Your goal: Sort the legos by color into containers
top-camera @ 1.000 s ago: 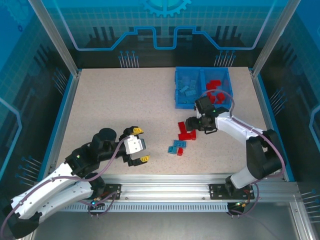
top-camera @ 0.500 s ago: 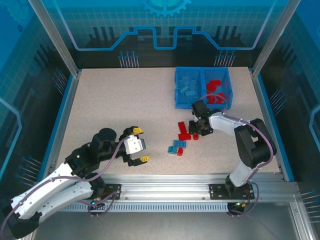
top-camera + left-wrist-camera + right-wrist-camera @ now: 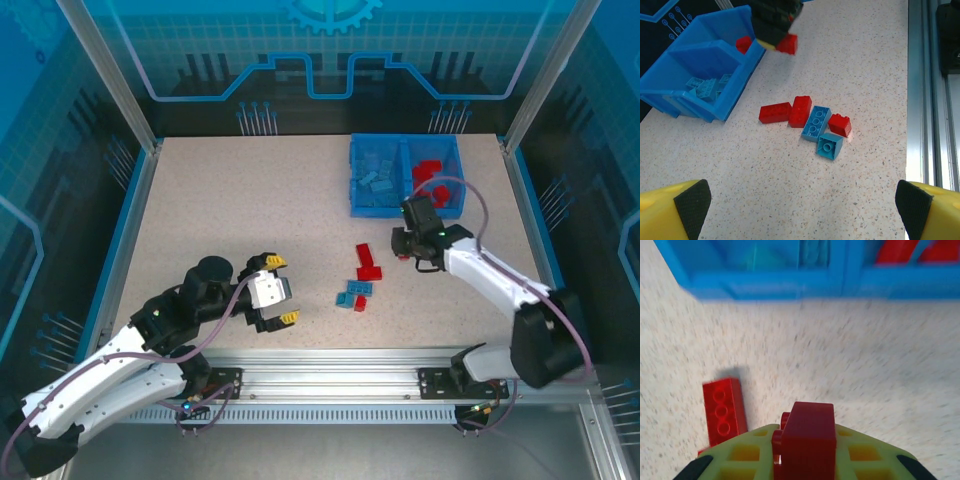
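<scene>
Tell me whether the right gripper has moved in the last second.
Yes. The right gripper, shut on a red brick, has left the loose pile and shifted right, toward the bin.

Loose legos [image 3: 368,268] before the bin [image 3: 375,210]

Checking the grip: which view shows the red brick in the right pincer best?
Right wrist: the red brick sits close up, clamped in the right pincer. Left wrist shows it small, distant; top external mostly hides it.
</scene>
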